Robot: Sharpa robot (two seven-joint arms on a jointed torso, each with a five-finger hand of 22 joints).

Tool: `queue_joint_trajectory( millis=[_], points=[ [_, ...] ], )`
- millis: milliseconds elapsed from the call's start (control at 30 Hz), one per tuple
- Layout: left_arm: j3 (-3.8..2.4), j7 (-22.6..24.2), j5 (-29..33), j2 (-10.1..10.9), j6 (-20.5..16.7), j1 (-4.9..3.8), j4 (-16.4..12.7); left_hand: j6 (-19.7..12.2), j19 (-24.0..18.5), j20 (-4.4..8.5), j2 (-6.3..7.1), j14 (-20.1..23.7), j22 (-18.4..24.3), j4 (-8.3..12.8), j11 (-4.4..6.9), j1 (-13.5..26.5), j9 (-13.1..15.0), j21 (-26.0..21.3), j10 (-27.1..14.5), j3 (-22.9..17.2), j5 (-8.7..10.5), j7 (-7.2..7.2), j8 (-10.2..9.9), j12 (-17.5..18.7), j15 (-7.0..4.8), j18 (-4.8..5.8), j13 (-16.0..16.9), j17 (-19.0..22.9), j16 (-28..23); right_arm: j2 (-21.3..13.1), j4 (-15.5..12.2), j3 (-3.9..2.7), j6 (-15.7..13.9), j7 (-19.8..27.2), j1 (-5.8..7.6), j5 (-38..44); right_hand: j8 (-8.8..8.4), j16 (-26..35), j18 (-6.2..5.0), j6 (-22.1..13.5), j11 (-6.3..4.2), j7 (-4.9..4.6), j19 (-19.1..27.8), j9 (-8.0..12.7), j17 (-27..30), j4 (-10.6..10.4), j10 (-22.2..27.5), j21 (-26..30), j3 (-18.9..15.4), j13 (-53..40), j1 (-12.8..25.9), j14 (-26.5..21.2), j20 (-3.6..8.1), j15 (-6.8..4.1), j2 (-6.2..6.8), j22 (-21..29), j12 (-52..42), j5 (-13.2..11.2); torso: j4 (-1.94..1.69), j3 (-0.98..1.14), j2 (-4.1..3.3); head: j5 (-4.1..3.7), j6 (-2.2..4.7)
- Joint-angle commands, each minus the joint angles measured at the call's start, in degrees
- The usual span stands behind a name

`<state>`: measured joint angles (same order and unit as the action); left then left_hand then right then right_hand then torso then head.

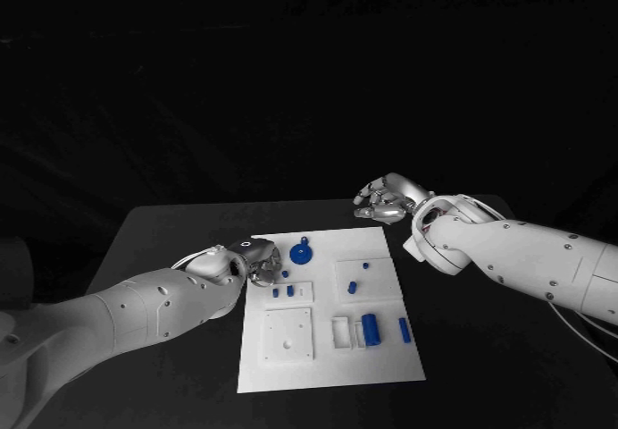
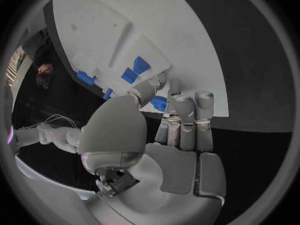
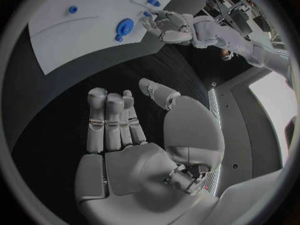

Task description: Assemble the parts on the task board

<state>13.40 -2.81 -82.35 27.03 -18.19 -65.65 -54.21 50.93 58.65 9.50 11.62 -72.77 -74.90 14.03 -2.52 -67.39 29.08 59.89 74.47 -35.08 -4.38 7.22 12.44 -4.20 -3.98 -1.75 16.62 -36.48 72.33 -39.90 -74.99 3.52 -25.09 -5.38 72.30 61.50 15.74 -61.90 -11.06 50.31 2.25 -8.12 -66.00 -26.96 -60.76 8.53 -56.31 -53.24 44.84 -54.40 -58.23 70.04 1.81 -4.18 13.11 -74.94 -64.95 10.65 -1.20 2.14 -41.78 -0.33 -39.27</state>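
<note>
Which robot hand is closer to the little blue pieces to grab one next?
Probably the left hand: it sits at the task board's edge beside the blue parts. The right hand hovers empty beyond the board's far corner.

The task board (image 1: 387, 357) is plain white against the black desk (image 1: 168, 223). The parts (image 1: 371, 329) on it are bright blue, among them a round blue disc (image 1: 302, 255). Both arms are white, each hand silver: left hand (image 1: 258, 259), right hand (image 1: 384, 198).
</note>
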Motion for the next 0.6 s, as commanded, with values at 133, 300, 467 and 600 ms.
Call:
queue_joint_trajectory(
  millis=[133,300,467,600],
  points=[
    [-0.14,0.22,2.55,1.86,-1.14,0.15,0.11,-0.45,-0.13,-0.05,0.03,0.47,-0.25,0.06,-0.06,-0.69,-0.06,-0.37,-0.02,-0.20,-0.09,0.24,-0.20,-0.07,0.06,-6.41,0.02,0.12,-0.20,0.14,1.03,-0.02,2.46,0.46,0.00,0.51,0.17,-0.27,-3.94,-0.18,-0.22,-0.37,-0.01,-0.07,0.13,0.55,0.06,0.36,0.04,0.14,-0.21,-0.40,-0.06,-0.02,-0.44,-0.18,-0.24,0.25,0.00,-0.07,0.01,0.00,0.19],
    [-3.27,2.92,8.33,3.98,-3.12,-0.19,-0.63,0.76,-0.41,-0.16,-1.27,0.65,-0.18,0.18,-0.20,-2.03,0.18,-0.66,-0.19,-1.26,-0.31,1.21,0.73,0.03,0.19,-6.35,0.01,0.26,-0.38,0.55,2.59,-0.01,5.44,1.49,-0.02,-0.14,0.05,2.67,-3.55,-0.70,0.50,-0.99,4.46,-0.09,1.78,1.35,3.85,3.57,0.62,2.18,0.19,-4.63,-1.79,0.82,-0.75,0.30,2.72,-0.46,-0.01,-0.11,0.07,0.00,0.49],
    [-5.91,5.64,20.92,6.69,-2.64,-1.72,-2.85,1.01,-1.20,-0.61,-1.21,1.74,0.04,-0.10,-0.67,-1.49,0.20,-1.38,-1.13,-1.38,-0.30,1.70,1.17,0.30,0.65,-6.00,-0.18,0.97,-1.79,0.85,4.14,0.00,6.23,2.91,-0.10,0.37,0.42,7.68,-3.12,-0.95,1.36,-1.54,8.56,-0.39,6.02,2.38,6.61,8.65,1.21,8.51,-0.08,-8.19,-4.15,1.92,-0.96,2.06,10.19,-0.55,-0.08,-0.01,0.09,-0.37,0.95],
    [-6.49,9.10,26.52,9.34,-1.86,-3.47,-5.94,0.79,-2.99,-1.13,-1.21,3.72,0.84,-0.78,-0.99,0.00,0.16,-3.32,-1.67,-1.04,-0.20,1.92,1.42,0.29,1.00,-5.55,-0.25,2.47,-4.85,0.98,5.49,0.03,8.03,4.19,-0.48,2.63,0.72,10.20,-3.70,-1.30,2.08,-1.95,8.73,-0.49,8.99,3.25,6.33,11.69,1.09,15.49,-0.78,-8.25,-5.46,2.60,-1.14,3.36,18.29,-0.59,-0.11,-0.03,0.17,-1.28,1.45]
  ],
)
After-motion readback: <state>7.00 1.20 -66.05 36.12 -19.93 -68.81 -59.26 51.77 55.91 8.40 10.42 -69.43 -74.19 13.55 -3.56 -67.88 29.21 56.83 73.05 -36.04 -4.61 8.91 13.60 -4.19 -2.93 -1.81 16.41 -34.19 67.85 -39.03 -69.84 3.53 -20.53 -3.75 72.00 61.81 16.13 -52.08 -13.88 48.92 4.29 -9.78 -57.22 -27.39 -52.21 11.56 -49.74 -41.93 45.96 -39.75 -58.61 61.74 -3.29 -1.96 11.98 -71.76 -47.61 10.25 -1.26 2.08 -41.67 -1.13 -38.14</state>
